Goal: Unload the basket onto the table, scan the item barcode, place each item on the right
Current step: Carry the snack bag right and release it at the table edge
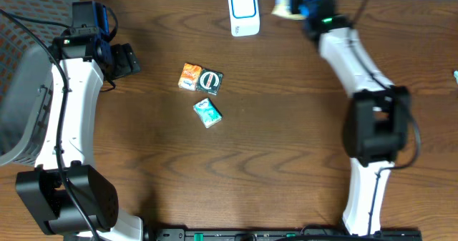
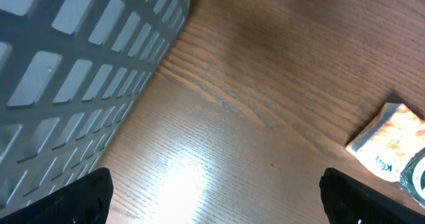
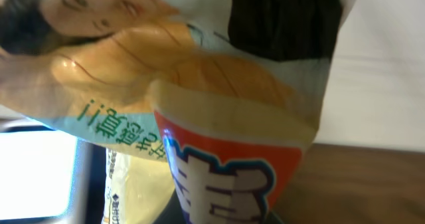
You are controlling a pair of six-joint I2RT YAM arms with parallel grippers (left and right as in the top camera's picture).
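My right gripper (image 1: 299, 5) reaches to the table's far edge and is shut on a yellowish snack packet (image 1: 288, 1), just right of the white and blue barcode scanner (image 1: 243, 12). In the right wrist view the packet (image 3: 199, 98) fills nearly the whole frame, with orange and white print, and hides the fingers. My left gripper (image 1: 127, 61) hovers open over bare wood at the left, holding nothing. Its dark fingertips (image 2: 83, 197) stand far apart in the left wrist view.
Three small packets lie mid-table: an orange one (image 1: 189, 76), a dark green one (image 1: 210, 81) and a teal one (image 1: 207, 113). A grey slotted basket (image 1: 21, 91) stands at the left edge. The left wrist view shows the basket's wall (image 2: 66, 64) and the orange packet (image 2: 392, 141).
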